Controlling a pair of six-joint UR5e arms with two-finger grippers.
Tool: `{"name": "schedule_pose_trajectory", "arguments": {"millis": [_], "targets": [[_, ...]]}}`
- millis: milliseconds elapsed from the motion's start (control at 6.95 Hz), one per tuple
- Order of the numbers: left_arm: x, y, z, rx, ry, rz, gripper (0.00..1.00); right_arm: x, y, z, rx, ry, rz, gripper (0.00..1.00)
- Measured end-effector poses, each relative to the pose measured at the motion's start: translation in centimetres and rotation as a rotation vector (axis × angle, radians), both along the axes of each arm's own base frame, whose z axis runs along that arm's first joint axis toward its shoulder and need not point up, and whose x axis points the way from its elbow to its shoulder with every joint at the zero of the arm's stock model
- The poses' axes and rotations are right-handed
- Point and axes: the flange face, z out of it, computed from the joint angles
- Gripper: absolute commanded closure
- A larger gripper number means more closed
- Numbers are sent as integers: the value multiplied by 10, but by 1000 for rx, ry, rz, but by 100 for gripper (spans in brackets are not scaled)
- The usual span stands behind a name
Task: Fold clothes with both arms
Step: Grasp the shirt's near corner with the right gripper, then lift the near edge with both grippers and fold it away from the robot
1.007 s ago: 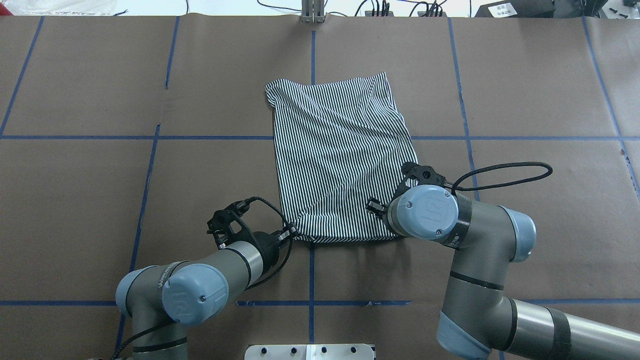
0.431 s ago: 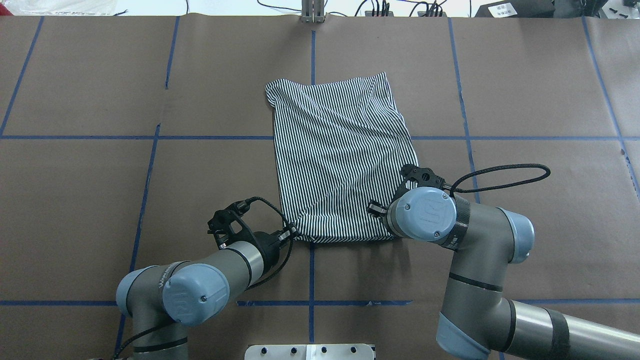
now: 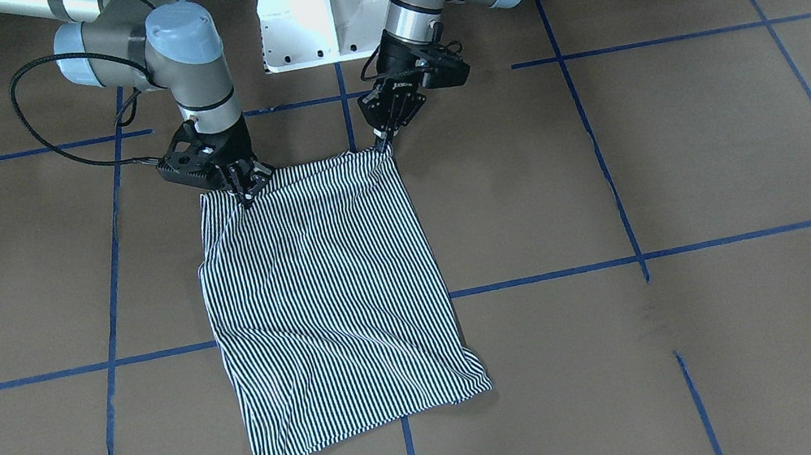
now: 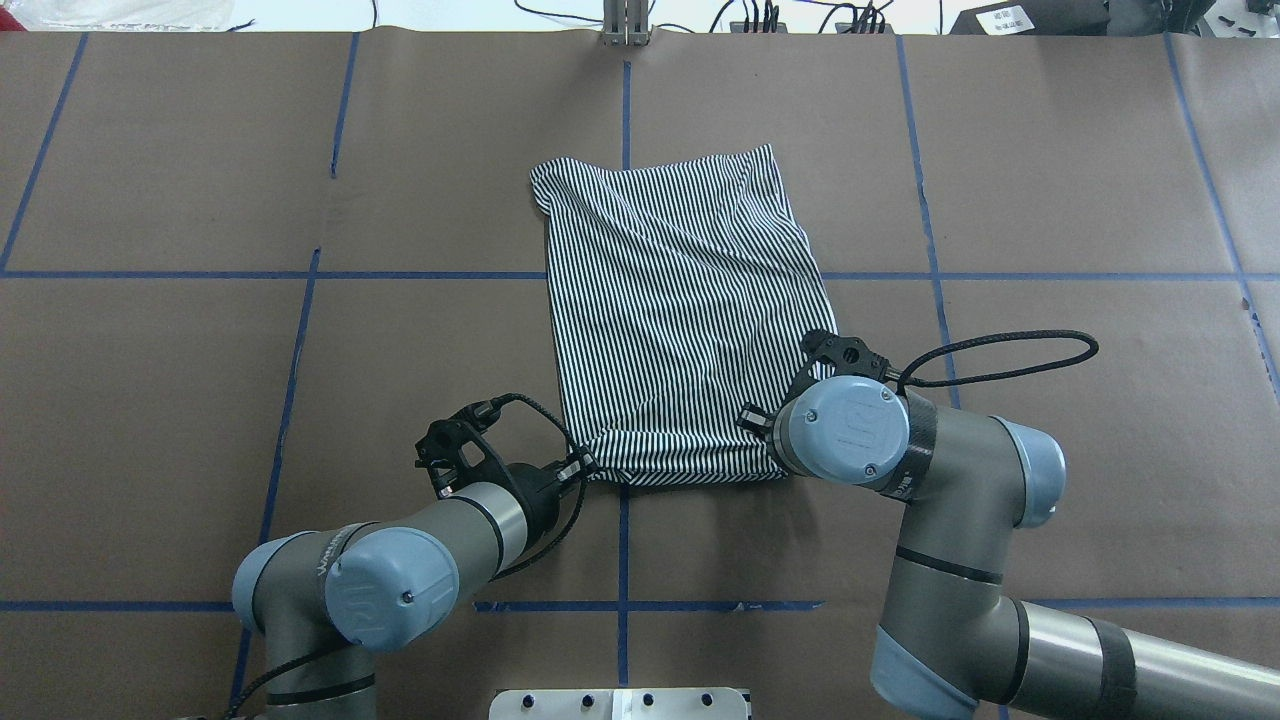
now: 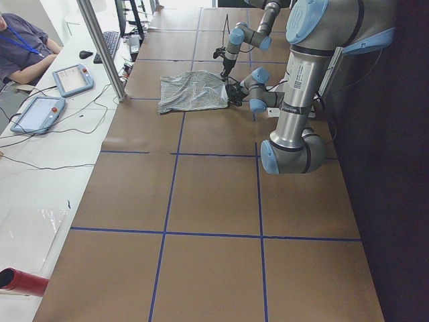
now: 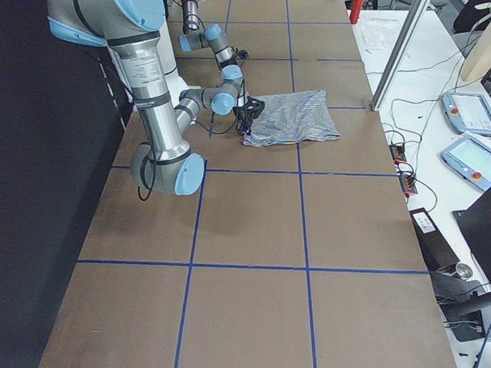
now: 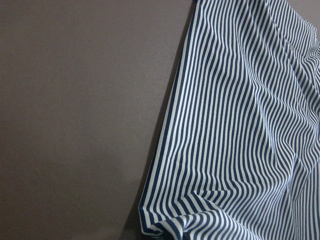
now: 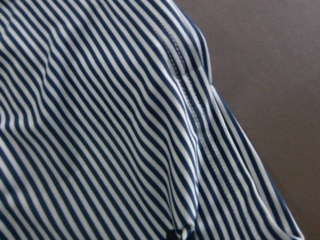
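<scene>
One broad brown bench (image 4: 180, 400), gridded with blue tape lines (image 4: 150, 273), carries everything. Two arms come in over its robot-side edge, the left arm (image 4: 420, 540) and the right arm (image 4: 960, 500), both bent low toward the cloth. Between them the striped shirt (image 4: 680, 300) lies spread near the bench's middle. Its far part is flat with a few creases, and its robot-side edge is gathered into small ripples. The left claw (image 3: 383, 142) is closed narrow, pinching one corner of that edge. The right claw (image 3: 244, 190) is closed on the other corner. Both wrist views show only stripes beside bare bench.
</scene>
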Motion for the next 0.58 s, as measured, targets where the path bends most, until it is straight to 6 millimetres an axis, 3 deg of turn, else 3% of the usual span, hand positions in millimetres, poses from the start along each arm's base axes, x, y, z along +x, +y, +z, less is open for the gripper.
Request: {"name": "schedule_pose_trajectory", "arguments": {"millis": [288, 575], "targets": [[-7, 1, -10, 34, -5, 17, 100, 6, -1, -12, 11, -20, 11, 100], [-47, 10, -56, 88, -15, 70, 100, 44, 8, -62, 33, -75, 22, 100]]}}
